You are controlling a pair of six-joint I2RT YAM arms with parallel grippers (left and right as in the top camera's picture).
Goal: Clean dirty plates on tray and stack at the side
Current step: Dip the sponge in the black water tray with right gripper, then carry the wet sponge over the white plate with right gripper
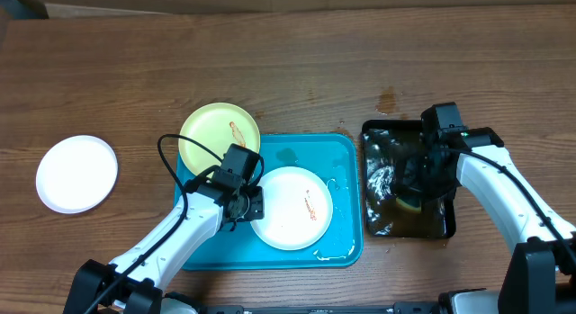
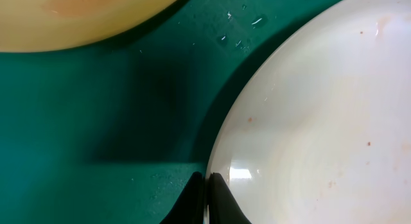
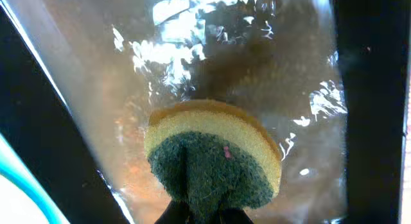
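A white plate [image 1: 292, 208] with an orange smear lies on the turquoise tray [image 1: 337, 152]. My left gripper [image 1: 250, 202] is shut on its left rim; the wrist view shows the jaws [image 2: 207, 185] pinching the plate's edge [image 2: 308, 121]. A pale yellow-green plate [image 1: 219, 134] with an orange smear rests on the tray's far left corner, also in the left wrist view [image 2: 77, 18]. Another white plate [image 1: 77, 174] sits on the table at far left. My right gripper [image 1: 418, 183] is shut on a yellow-and-green sponge [image 3: 212, 156] over the black tray [image 1: 378, 134] of brownish water.
The black tray [image 3: 369, 89] stands just right of the turquoise tray, whose edge shows in the right wrist view [image 3: 19, 179]. Water drops lie on the turquoise tray [image 2: 96, 121]. A dark stain [image 1: 387, 102] marks the wooden table behind the black tray.
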